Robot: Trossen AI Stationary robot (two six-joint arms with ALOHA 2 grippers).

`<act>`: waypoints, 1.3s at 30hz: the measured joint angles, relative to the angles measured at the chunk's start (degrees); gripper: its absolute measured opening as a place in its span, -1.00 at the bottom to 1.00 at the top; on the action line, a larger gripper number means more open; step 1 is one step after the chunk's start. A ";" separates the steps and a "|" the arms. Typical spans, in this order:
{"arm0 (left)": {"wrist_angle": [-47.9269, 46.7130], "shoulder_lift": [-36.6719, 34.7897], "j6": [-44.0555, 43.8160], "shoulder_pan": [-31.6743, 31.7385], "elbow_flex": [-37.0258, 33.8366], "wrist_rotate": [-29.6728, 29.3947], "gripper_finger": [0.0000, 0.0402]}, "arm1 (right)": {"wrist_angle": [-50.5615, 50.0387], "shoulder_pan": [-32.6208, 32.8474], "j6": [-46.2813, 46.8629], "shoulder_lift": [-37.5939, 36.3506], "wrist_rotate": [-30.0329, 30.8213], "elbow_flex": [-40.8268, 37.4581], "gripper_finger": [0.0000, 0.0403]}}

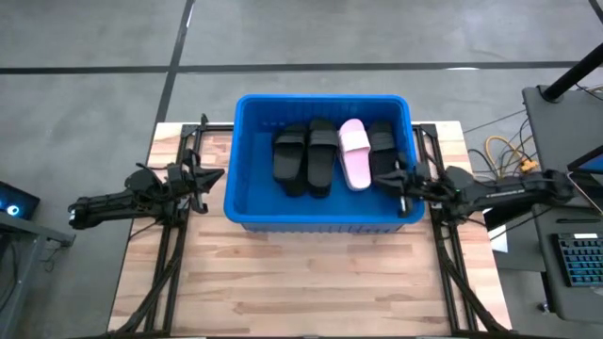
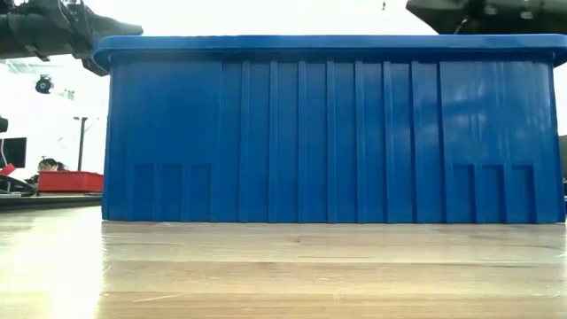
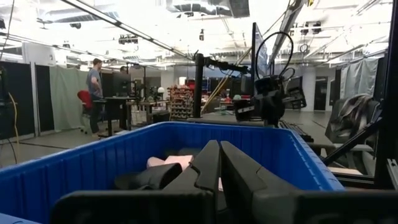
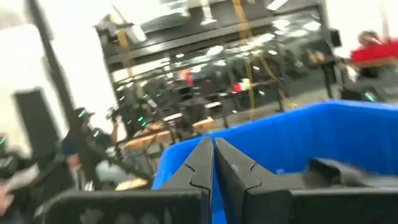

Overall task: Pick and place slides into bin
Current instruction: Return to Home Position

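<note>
Two robot hands flank a blue bin holding slides on a wooden surface.

The left hand [image 1: 215,175] hovers just outside the bin's [image 1: 320,223] left wall, fingers pressed together and holding nothing. Inside the bin lie the slides [image 1: 322,155]. Three black ones show, and a pink slide [image 1: 353,155] lies between the second and third. The right hand [image 1: 391,179], also pressed together and empty, sits over the right rim, close above the rightmost black slide. If that arm pulls back low, it could likely snag the slide or knock the rim and shift the bin. More slides may lie beneath the visible ones, but I cannot tell. The low view shows only the bin's outer wall.
</note>
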 joint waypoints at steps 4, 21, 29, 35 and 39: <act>-0.42 -0.09 0.02 0.02 0.03 0.01 -1.00 | -7.80 1.78 -6.03 -8.01 -1.54 -0.58 -0.96; -9.18 -1.64 -6.16 0.02 0.05 0.42 -1.00 | -15.03 3.81 -3.12 -33.59 2.49 -12.71 -0.96; -6.32 -1.62 -5.77 0.02 0.04 6.77 -1.00 | -12.45 3.75 -5.72 -37.56 4.92 -14.57 -0.96; -0.96 -1.51 -5.82 0.00 -2.56 11.01 -1.00 | -12.91 3.73 -6.21 -37.57 5.14 -14.57 -0.96; 1.25 -1.53 -5.85 0.02 -5.33 11.08 -1.00 | -13.12 3.73 -6.92 -37.21 4.11 -14.57 -0.96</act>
